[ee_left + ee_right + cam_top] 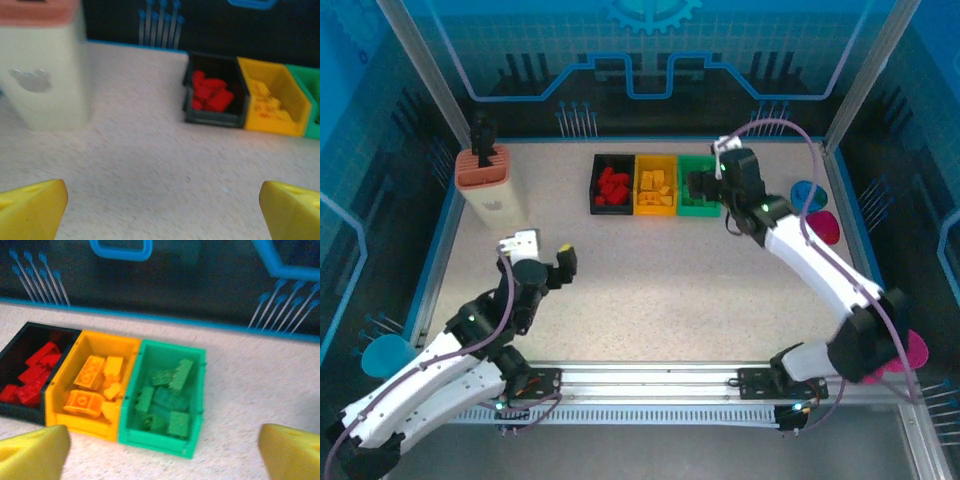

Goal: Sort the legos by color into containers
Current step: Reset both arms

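Overhead, a speckled desk point(670, 300) carries a pink holder point(485, 172) at far left. The left claw point(162, 212) hovers over bare desk, wide open and empty. The right claw point(162, 455), equally wide and empty, hovers by the green bin point(160, 441). At the back, touching in a row, stand the black bin point(20, 412), yellow bin point(82, 427) and green bin, holding red legos point(35, 372), yellow legos point(92, 372) and green legos point(170, 400) respectively.
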